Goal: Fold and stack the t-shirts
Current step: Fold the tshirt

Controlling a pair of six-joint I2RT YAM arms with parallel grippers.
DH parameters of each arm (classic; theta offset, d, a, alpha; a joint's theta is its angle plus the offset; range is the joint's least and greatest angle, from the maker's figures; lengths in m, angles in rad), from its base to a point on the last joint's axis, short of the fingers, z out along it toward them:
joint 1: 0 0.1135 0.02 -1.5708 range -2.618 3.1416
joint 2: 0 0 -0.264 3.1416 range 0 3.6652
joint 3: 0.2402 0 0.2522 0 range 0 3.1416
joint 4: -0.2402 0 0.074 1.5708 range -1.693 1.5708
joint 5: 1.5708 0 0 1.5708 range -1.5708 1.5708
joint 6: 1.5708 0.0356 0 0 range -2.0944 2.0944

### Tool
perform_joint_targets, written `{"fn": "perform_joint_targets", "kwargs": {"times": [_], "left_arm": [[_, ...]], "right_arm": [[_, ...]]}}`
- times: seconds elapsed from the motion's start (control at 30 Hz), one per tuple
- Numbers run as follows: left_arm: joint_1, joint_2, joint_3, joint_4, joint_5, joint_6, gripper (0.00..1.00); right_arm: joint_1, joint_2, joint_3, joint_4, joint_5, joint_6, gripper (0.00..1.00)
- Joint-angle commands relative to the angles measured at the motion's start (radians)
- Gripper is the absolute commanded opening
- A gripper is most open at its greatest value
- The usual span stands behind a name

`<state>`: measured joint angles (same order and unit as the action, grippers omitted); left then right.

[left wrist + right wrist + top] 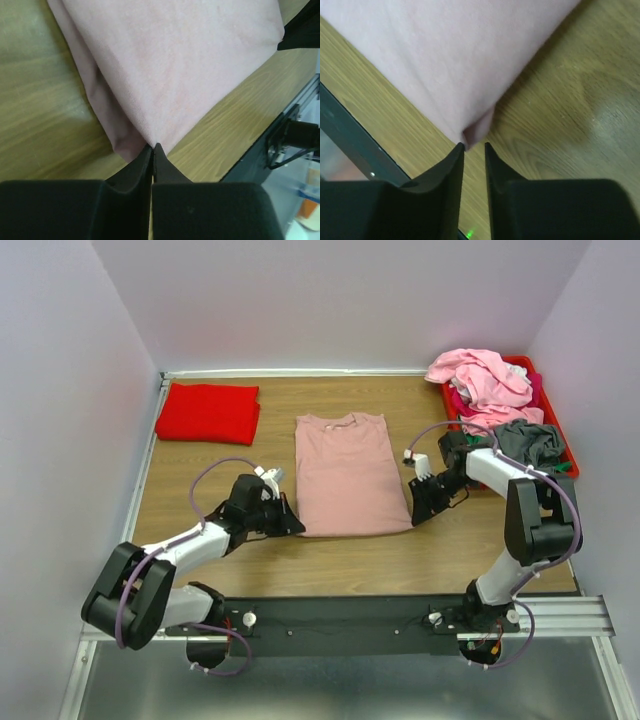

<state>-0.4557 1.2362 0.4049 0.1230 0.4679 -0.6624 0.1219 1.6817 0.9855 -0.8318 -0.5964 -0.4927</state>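
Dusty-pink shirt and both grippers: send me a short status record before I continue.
dusty-pink shirt: flat mid-table, folded into a long rectangle, collar at far end
left gripper: shut at shirt's near-left corner; pinch on cloth unclear
right gripper: slightly open, near-right corner just ahead of it
red shirt: folded, far left
bin: far right, unfolded shirts heaped inside

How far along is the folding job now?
Done: one red shirt lies folded at the far left. In hand: the pink shirt lies flat, sleeves folded in; left gripper shut on a near corner, right gripper open at the other. Left: the pile in the bin.
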Motion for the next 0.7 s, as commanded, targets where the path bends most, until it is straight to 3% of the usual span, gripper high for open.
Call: {"fn": "perform_joint_targets", "kwargs": {"times": [0.0,0.03,0.07,0.1,0.2,0.23,0.3,0.33,0.37,0.47,0.53,0.57,0.6,0.63,0.67], "left_arm": [[-0.015,-0.038,-0.006,-0.092,-0.007,-0.035,0.19],[-0.015,-0.085,0.018,-0.118,-0.020,-0.040,0.27],[-0.015,-0.116,0.032,-0.184,-0.035,-0.046,0.43],[-0.015,-0.147,0.049,-0.221,-0.057,-0.055,0.49],[-0.017,-0.303,0.139,-0.304,-0.089,-0.024,0.59],[-0.017,-0.304,0.161,-0.319,-0.101,-0.023,0.59],[-0.017,-0.378,0.204,-0.326,-0.139,0.053,0.71],[-0.015,-0.404,0.239,-0.309,-0.143,0.097,0.80],[-0.014,-0.408,0.253,-0.265,-0.149,0.136,0.98],[0.000,-0.388,0.284,-0.130,-0.156,0.353,0.98],[-0.004,-0.335,0.342,-0.065,-0.086,0.507,0.94],[-0.039,-0.314,0.368,-0.081,-0.074,0.728,0.84],[-0.040,-0.298,0.389,-0.112,-0.074,0.730,0.83],[-0.094,-0.285,0.397,-0.149,-0.130,0.982,0.81],[-0.139,-0.284,0.382,-0.224,-0.159,1.105,0.80]], "right_arm": [[-0.010,-0.010,0.011,-0.076,0.067,-0.067,0.34],[-0.010,-0.017,0.018,-0.084,0.087,-0.073,0.36],[-0.011,-0.028,0.028,-0.092,0.110,-0.076,0.38],[-0.013,-0.043,0.033,-0.092,0.156,-0.079,0.41],[-0.013,-0.121,0.073,-0.108,0.147,-0.131,0.48],[-0.013,-0.134,0.080,-0.121,0.115,-0.159,0.51],[-0.011,-0.146,0.122,-0.193,-0.026,-0.245,0.63],[-0.013,-0.148,0.134,-0.231,-0.087,-0.380,0.66],[-0.013,-0.151,0.143,-0.289,-0.139,-0.445,0.71],[-0.011,-0.175,0.130,-0.335,-0.351,-0.729,0.99],[-0.010,-0.200,0.073,-0.307,-0.393,-0.913,1.00],[-0.002,-0.220,0.055,-0.303,-0.402,-0.993,1.00],[0.002,-0.226,0.032,-0.297,-0.398,-1.068,1.00],[0.008,-0.232,0.016,-0.282,-0.382,-1.143,1.00],[0.021,-0.235,-0.008,-0.236,-0.363,-1.149,1.00]]}}
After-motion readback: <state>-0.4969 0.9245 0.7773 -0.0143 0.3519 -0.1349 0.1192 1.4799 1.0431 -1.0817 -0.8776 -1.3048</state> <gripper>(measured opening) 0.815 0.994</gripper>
